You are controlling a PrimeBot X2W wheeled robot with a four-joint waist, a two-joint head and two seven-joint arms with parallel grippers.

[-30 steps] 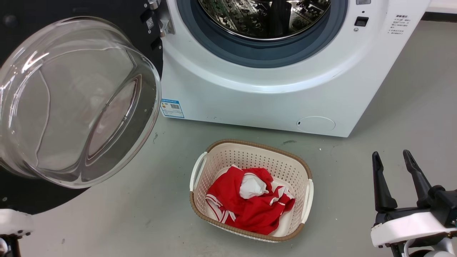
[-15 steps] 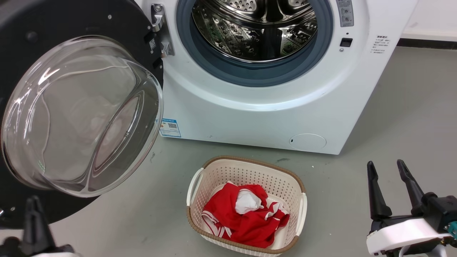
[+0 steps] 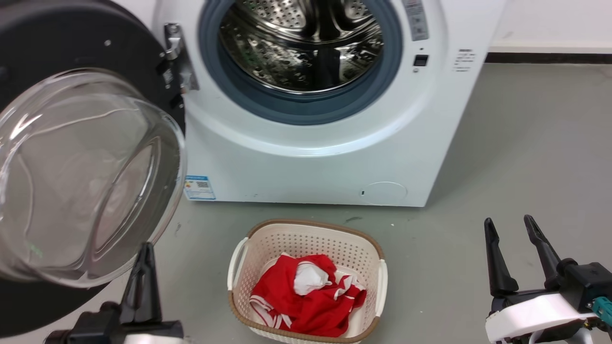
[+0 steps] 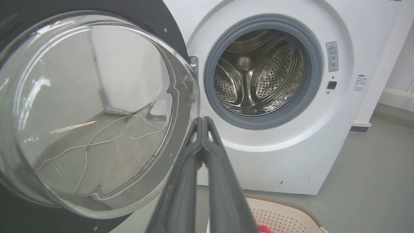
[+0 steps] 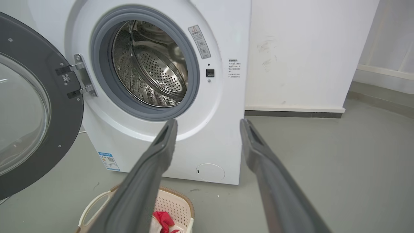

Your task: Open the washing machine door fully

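The white washing machine [image 3: 306, 157] [image 4: 291, 155] [image 5: 207, 142] stands ahead with its steel drum [image 3: 301, 43] exposed. Its washing machine door [image 3: 81, 177] [image 4: 90, 110] [image 5: 29, 119] hangs swung out wide on the left hinge, its clear glass bowl bulging toward me. My left gripper [image 3: 145, 248] [image 4: 203, 120] is shut with nothing in it, just below and in front of the glass bowl's lower edge, apart from it. My right gripper [image 3: 508, 227] [image 5: 208, 124] stands open over the floor at the lower right, far from the door.
A cream laundry basket [image 3: 239, 258] [image 5: 181, 200] holding red and white clothing [image 3: 306, 301] sits on the grey floor in front of the machine. A white wall and dark skirting [image 5: 291, 114] run to the machine's right. Open floor [image 3: 526, 143] lies on the right.
The head camera has tilted up and turned, so the scene has shifted down and left. My left gripper has risen into the head view at the lower left. The door stays wide open.
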